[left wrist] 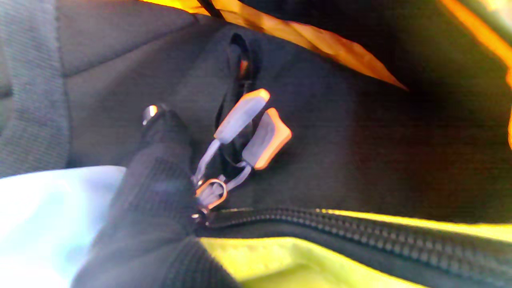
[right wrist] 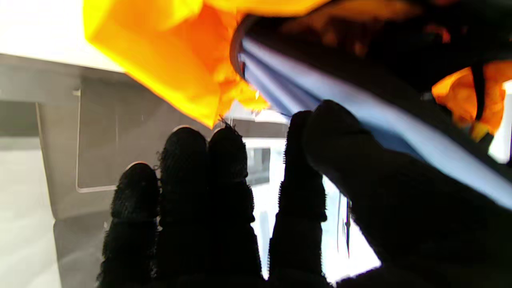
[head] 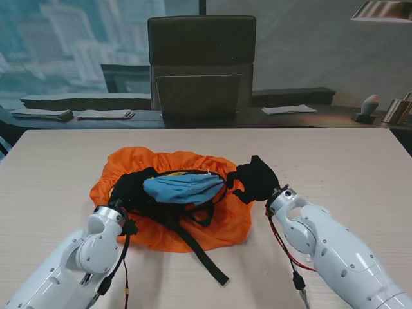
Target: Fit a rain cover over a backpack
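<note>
Backpack mid-table, nested in orange rain cover; black strap trailing nearer to me. Left hand buried in backpack, grip unclear. Right hand at cover's right edge, fingers extended, grasp unclear. Chair beyond the table.

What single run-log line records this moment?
stage: cover fitting | rain cover: under backpack | left hand: in backpack | right hand: at cover edge | grips: unclear

table bare all round | loose strap trails nearer me
</note>
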Motion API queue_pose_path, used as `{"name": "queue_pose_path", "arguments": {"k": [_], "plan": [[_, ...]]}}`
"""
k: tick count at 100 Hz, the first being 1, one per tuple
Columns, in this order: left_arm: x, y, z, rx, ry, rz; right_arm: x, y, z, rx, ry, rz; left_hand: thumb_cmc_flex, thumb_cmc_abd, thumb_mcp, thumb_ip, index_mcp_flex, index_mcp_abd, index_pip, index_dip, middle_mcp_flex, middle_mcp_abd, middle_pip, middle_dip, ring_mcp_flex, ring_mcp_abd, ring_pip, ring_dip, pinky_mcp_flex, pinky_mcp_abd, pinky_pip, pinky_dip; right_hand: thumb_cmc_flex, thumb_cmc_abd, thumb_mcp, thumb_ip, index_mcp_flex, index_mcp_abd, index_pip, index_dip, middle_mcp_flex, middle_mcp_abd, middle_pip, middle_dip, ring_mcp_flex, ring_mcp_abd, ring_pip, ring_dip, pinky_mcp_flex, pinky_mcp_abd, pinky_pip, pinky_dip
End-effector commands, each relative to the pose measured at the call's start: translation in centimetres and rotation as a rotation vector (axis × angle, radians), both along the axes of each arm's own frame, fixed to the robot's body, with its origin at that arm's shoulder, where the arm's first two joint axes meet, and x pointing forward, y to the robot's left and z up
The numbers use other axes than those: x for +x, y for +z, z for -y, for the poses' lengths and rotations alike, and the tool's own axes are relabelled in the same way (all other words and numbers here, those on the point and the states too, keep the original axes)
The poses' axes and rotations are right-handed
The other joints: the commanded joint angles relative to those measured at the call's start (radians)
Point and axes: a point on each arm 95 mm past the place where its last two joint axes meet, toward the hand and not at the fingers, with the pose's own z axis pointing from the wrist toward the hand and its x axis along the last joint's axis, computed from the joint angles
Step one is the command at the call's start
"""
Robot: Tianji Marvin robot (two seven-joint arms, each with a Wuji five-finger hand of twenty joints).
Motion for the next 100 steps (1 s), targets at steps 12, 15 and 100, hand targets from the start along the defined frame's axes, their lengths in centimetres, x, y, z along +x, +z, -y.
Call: {"name": "queue_pose_path", "arguments": {"k": [12,15,100], "plan": [[-0.1,0.4,0.3,-0.02,-0.014,0.004,0.6,-1.5,-0.8,-0.152,0.009,-0.113,0.103,0.191,0.062,0.03,-0.007,-0.002,0.149,0.073,0.044,-0.049,0.083,0.007,0.004,0.005,0.031,0.005,-0.015,-0.023,0.044,0.028,-0.001,0.038,0.063,0.03,-0.133,-0.033,-0.256,0.008,0.008,-0.019,-0.006,0.009,0.015,-0.032,-0.009,0.027,-0.006,-0.002,0.005,0.019],[-0.2,0.5,0.3,-0.024,-0.013,0.005,0.6,-1.6,-0.9,-0.184,0.013,-0.137,0.105,0.19,0.062,0.03,-0.007,-0.001,0.15,0.073,0.045,-0.048,0.083,0.007,0.002,0.007,0.03,0.005,-0.017,-0.022,0.044,0.028,-0.008,0.048,0.059,0.033,-0.169,-0.036,-0.294,0.045,-0.001,-0.024,-0.006,0.01,0.009,-0.037,-0.012,0.027,-0.009,-0.007,0.002,0.02],[-0.3,0.7,-0.2,-0.02,-0.02,0.03,2.3,-1.5,-5.9,-0.626,-0.012,-0.225,0.117,0.194,0.043,0.035,-0.002,-0.004,0.149,0.076,0.047,-0.053,0.087,0.015,0.003,0.003,0.035,0.006,-0.024,-0.041,0.048,0.03,-0.096,0.082,-0.06,0.136,-0.77,0.04,-0.298,-0.092,-0.039,-0.104,0.062,0.023,0.016,-0.099,0.015,0.04,0.013,-0.077,0.007,0.046]]}}
